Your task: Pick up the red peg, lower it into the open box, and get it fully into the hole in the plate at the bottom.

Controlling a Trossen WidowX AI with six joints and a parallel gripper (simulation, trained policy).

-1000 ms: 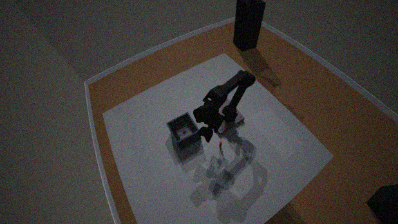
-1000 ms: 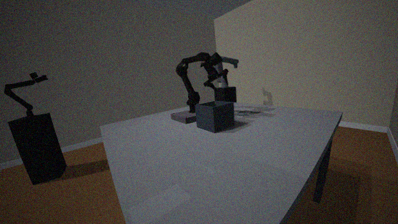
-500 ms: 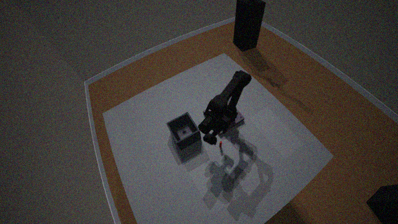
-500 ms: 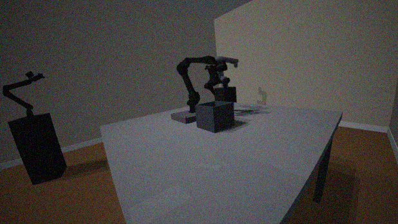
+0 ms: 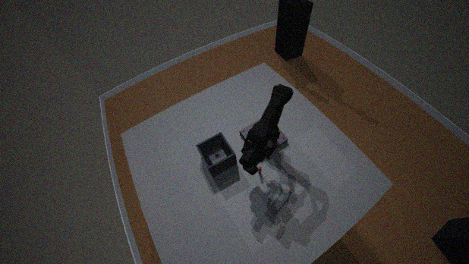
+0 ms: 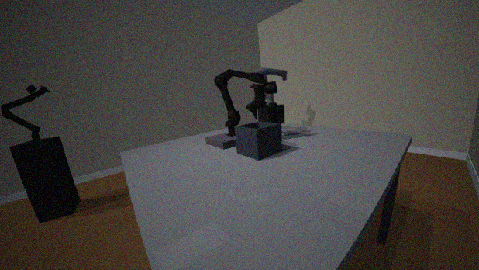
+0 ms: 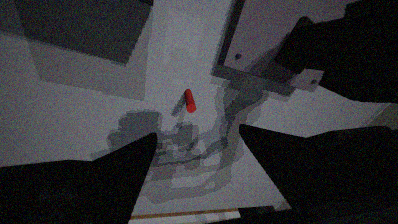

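Beside the open box (image 5: 225,176) (image 6: 259,141) (image 7: 75,35), on the table (image 5: 171,152) (image 6: 240,202) (image 7: 180,30), the red peg (image 5: 260,168) (image 7: 190,101) stood unheld; above it my tool (image 7: 199,132) hung with fingers wide apart, and I judged it best to centre them over the peg, then descend straight before closing

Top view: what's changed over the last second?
The gripper has shifted away from the open box, toward the red peg, down and slightly right in the picture. Nothing taken hold of; it's open with nothing between the fingers. Box and peg look unmoved.
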